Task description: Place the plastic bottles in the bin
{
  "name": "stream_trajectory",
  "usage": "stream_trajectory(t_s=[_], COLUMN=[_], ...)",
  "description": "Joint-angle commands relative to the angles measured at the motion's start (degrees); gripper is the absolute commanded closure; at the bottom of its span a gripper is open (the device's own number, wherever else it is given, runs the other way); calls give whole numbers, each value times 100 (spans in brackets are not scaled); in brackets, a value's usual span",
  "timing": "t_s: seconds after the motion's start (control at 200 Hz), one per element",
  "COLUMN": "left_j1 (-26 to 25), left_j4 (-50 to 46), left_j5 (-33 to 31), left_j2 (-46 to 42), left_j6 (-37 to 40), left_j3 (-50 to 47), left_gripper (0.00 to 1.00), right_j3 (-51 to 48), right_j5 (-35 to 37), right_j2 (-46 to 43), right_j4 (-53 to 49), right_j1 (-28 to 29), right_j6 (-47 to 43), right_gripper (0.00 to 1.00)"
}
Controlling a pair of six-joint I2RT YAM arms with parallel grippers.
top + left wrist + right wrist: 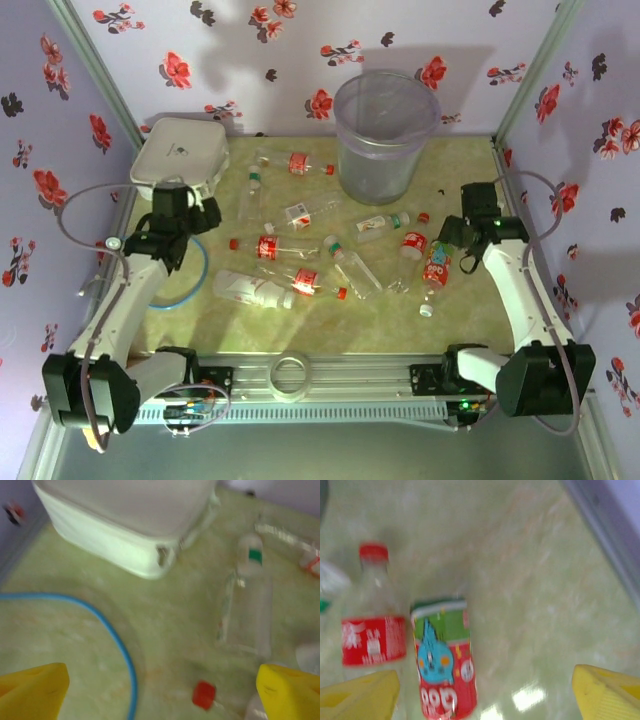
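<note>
Several clear plastic bottles lie scattered over the green table, among them a red-labelled one (272,247) in the middle. The translucent bin (385,135) stands upright at the back. My left gripper (200,215) hovers open at the left by the white box; its yellow fingers (32,690) stand wide over bare table, with a green-banded bottle (247,610) ahead right and a red cap (204,695) close by. My right gripper (485,695) is open above a bottle with a colourful cartoon label (442,660), which lies between its fingers near the left one. A red-labelled bottle (372,630) lies beside it.
A flat white box (180,150) sits at the back left. A blue ring (185,290) lies under the left arm. A tape roll (290,375) rests on the front rail. Capped bottles (426,310) dot the table. Floral walls close in three sides.
</note>
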Motion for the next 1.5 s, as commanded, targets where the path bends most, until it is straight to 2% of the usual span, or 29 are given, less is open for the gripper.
stream_trajectory(t_s=[0.0, 0.17, 0.555, 0.68, 0.9, 1.195, 1.29, 1.495], left_j1=[-365, -632, -713, -758, -813, -845, -847, -849], left_j4=[-361, -227, 127, 105, 160, 332, 315, 376], left_j5=[227, 352, 537, 582, 705, 930, 921, 986], left_j2=[283, 637, 735, 753, 811, 936, 934, 1019], left_j6=[-447, -579, -773, -773, -834, -917, -894, -923], left_j3=[200, 308, 201, 277, 343, 416, 422, 447], left_gripper=[4, 3, 3, 3, 3, 3, 3, 3], right_j3=[-289, -562, -1079, -1111, -1097, -1139, -1071, -445], right_j5=[-672, -1349, -1327, -1335, -1221, -1285, -1232, -775], right_j2=[181, 647, 1429, 1678, 1773, 2188, 2074, 1079], right_j4=[-613, -174, 697, 851, 977, 1179, 1050, 119], right_j1=[39, 86, 69, 47, -14, -93, -93, -148], right_j6=[284, 381, 281, 227, 144, 121, 120, -11], right_gripper=[14, 24, 31, 36, 42, 41, 47, 49])
